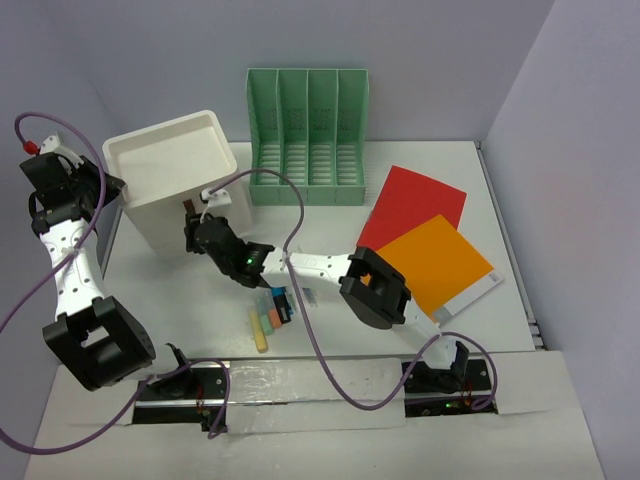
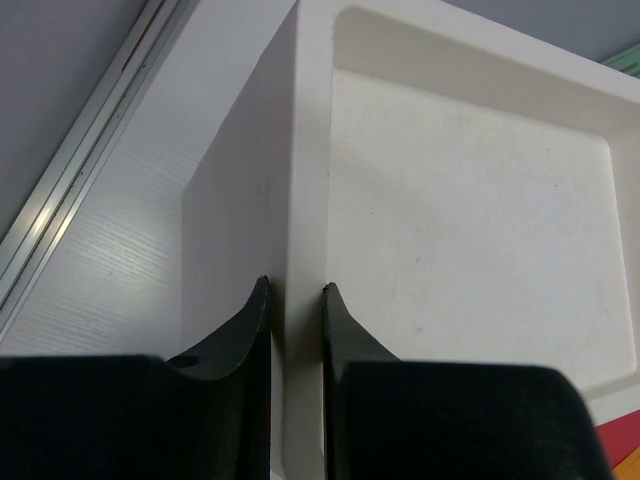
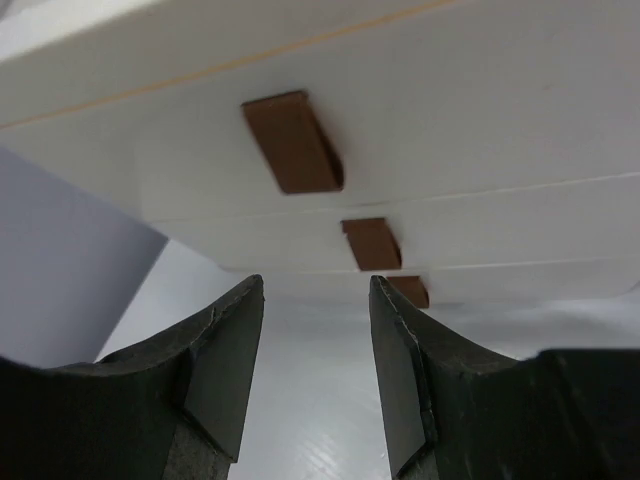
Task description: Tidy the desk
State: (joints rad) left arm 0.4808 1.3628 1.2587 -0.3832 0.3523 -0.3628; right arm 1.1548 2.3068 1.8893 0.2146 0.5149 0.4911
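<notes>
Left hand point(image 2: 295, 292) clamped the rim of the white drawer box point(image 1: 150, 212) on the surface point(image 1: 480, 170). Right hand point(image 3: 315, 350), held apart, faced its shut drawers' brown tabs point(image 3: 295, 140).

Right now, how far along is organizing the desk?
Done: nothing looks stored yet. In hand: the open right end effector faces the brown pull tabs of the white three-drawer box. Left: small coloured pieces, a red sheet and an orange sheet lie loose on the white desk, outside the green slotted file holder.
</notes>
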